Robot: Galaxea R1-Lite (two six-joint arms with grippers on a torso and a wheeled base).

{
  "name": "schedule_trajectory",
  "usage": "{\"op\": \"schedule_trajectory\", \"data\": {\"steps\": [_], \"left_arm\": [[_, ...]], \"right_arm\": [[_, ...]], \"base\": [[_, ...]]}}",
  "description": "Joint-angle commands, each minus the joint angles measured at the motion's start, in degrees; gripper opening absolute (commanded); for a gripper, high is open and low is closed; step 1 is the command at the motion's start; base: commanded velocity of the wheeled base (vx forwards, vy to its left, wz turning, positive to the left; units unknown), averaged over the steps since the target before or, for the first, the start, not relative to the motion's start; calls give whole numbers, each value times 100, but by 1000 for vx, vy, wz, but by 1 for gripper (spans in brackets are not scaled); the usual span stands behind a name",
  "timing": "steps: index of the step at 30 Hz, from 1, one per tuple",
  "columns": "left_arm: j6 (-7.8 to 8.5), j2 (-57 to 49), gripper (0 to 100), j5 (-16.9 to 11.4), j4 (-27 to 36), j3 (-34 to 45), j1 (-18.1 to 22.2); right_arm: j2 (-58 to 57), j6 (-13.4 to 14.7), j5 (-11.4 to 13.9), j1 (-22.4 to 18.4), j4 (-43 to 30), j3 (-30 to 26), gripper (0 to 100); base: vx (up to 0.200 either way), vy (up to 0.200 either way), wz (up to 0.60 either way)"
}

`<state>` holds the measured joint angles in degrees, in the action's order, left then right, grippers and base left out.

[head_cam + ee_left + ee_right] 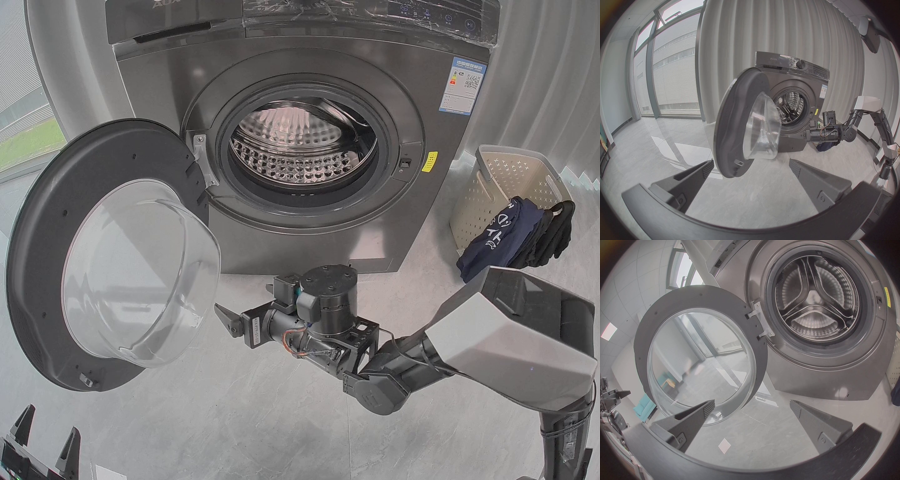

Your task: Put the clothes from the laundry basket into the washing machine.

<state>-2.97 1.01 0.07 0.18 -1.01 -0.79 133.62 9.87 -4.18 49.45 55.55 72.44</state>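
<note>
Both sides open-handed; the load sits far right.
My left gripper (47, 435) gapes wide, low left. The round dark-grey door (44, 250) with its clear glass bowl hangs open on the grey front-loading washing machine (175, 81). My right gripper (751, 402) spreads wide before it. Navy and black clothes (506, 237) drape the rim of the beige plastic laundry basket (494, 181) on the floor.

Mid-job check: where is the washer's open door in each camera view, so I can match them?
Head view: door swung open at the left, hinged beside the drum.
Left wrist view: door mid-picture, nearly edge-on, beside the drum.
Right wrist view: door face-on, next to the drum.
Shared landmark: the drum.
</note>
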Motion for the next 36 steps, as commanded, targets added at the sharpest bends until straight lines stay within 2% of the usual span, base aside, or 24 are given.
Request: {"op": "schedule_trajectory", "data": {"steps": [1,8,13,14,18,22,26,31,32,33,34,35,36], "left_arm": [[-10,-48,100,1,-1,92,0],[-1,-48,100,1,-1,92,0],[-1,-48,100,1,-1,92,0],[-1,-48,100,1,-1,92,0],[-1,-48,100,1,-1,92,0],[-1,-48,100,1,-1,92,0],[-10,-48,100,1,-1,92,9],[-1,-48,100,1,-1,92,9],[-1,-48,100,1,-1,92,9],[-1,-48,100,1,-1,92,0],[-1,-48,100,1,-1,92,0],[-1,-48,100,1,-1,92,0],[-1,-48,100,1,-1,92,0]], "right_arm": [[270,6,-30,83,-132,403,100],[964,6,-109,285,-273,1475,100],[1272,6,-223,408,-519,1958,100],[1483,6,-241,452,-607,2275,100],[1764,15,-259,522,-827,2952,100],[1799,23,-426,505,-976,3224,100],[1377,23,-443,390,-985,2855,100],[-732,-21,-452,-58,-1117,728,100],[-732,-21,-452,-58,-1117,728,100],[-1576,-38,-461,-242,-1126,-212,100],[-1980,-47,-461,-330,-1126,-643,100],[-2692,-47,-470,-506,-1117,-1425,100],[-2938,-47,-470,-568,-1117,-1698,100]], "base": [[0,0,0],[0,0,0],[0,0,0],[0,0,0],[0,0,0],[0,0,0],[0,0,0],[0,0,0],[0,0,0],[0,0,0],[0,0,0],[0,0,0],[0,0,0]]}}
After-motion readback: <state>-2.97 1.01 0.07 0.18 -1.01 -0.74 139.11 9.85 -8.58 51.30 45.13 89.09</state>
